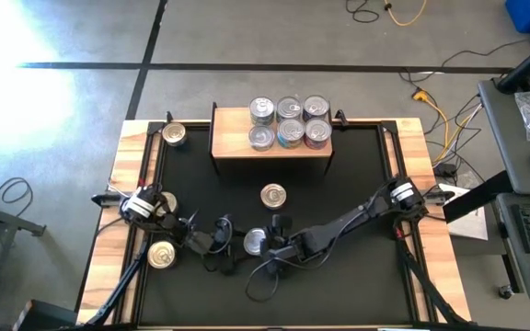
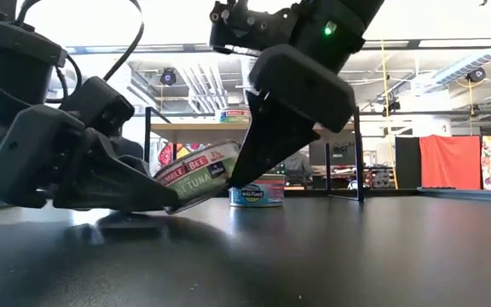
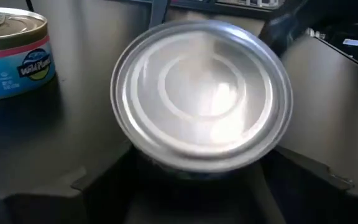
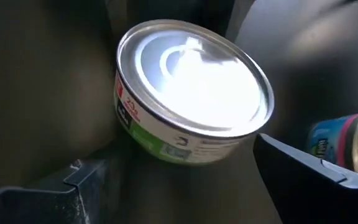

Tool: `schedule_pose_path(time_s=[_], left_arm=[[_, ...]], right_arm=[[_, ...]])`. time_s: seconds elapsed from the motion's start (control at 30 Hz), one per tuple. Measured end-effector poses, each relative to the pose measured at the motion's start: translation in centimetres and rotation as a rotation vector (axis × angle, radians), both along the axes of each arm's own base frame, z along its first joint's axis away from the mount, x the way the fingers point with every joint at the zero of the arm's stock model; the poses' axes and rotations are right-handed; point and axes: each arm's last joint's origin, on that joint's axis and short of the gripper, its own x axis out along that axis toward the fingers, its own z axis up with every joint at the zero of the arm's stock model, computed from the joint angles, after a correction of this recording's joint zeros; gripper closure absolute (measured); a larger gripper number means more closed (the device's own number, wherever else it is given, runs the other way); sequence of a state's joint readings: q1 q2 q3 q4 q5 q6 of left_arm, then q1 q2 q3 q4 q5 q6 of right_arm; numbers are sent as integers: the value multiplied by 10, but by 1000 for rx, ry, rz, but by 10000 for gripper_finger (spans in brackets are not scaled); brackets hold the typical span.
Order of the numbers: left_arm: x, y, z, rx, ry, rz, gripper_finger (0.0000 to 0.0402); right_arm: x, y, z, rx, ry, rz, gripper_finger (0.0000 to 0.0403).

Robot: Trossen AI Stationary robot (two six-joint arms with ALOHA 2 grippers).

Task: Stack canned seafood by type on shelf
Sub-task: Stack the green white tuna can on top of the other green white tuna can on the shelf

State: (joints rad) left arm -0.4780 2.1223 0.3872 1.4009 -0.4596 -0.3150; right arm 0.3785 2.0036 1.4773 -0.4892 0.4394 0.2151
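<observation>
A: From above, how many cans are on the shelf (image 1: 231, 147)?
B: Six shelf cans (image 1: 289, 121), in two rows of three at its right half.
A: And on the black table (image 1: 357, 184)?
B: Three loose cans (image 1: 273, 196) show plainly: one mid-table, one at the far left corner, one gold one by the left arm. A further one may be half hidden under that arm. A fifth, the tilted can (image 1: 256, 241), is near the front, between the two arms.
A: Both arms are at it?
B: Yes. The left gripper (image 1: 221, 232) and the right gripper (image 1: 277, 230) meet on either side of it.
A: The level view?
B: The can is clear of the table and leans, its label reading tuna, wedged between the two grippers. One blue can (image 2: 257, 194) stands behind it.
A: Left wrist view?
B: One silver round face fills it, with one blue can beside.
A: Right wrist view?
B: One silver lid, a green label below, and one blue can beyond.
A: Which pincer is clamped?
B: I cannot tell for either
</observation>
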Motion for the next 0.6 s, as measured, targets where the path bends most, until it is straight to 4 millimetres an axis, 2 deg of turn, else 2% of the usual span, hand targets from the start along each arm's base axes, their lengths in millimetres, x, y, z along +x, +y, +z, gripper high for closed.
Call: schedule_pose_path(time_s=[0.17, 0.33, 0.47, 0.6], left_arm=[[-7, 2, 4, -20, -8, 5, 102], [-12, 6, 11, -3, -11, 21, 129], [-13, 7, 6, 10, 48, 41, 134], [-10, 5, 2, 18, 98, 62, 118]], right_arm=[[-7, -4, 26, -22, -14, 41, 78], [-24, -10, 47, -26, 14, 23, 75], [-27, -15, 38, -8, 30, 14, 72], [-29, -18, 6, 98, 49, 5, 71]])
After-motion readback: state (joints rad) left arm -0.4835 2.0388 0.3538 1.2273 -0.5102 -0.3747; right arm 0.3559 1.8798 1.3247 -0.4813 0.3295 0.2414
